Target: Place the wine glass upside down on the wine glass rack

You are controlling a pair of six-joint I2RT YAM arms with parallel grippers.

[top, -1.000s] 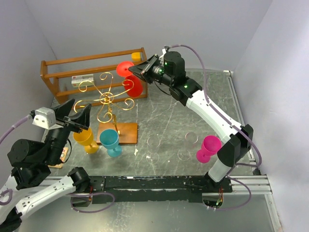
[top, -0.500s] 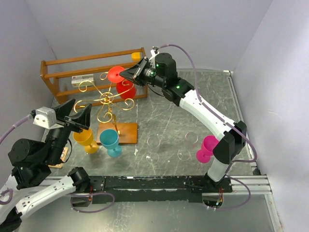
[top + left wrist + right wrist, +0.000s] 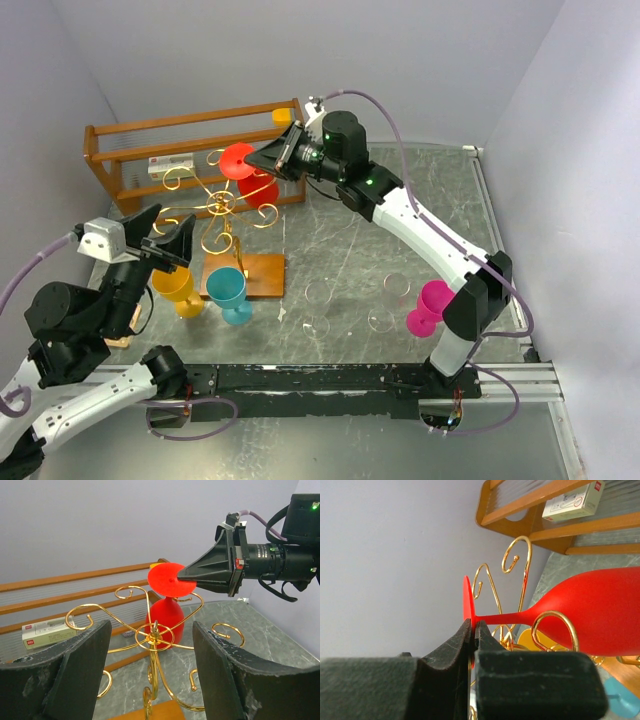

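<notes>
Right gripper (image 3: 472, 626) pinches the foot of the inverted red wine glass (image 3: 165, 617), at the far scroll arms of the wine glass rack (image 3: 222, 205). Left gripper (image 3: 160, 235) is spread and holds nothing.

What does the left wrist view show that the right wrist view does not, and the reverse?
Only left wrist: the open left pincer and the whole right pincer from outside. Only right wrist: the yellow glass and teal glass. Both: the red wine glass held by its foot, the gold rack, the wooden crate, the white box.
</notes>
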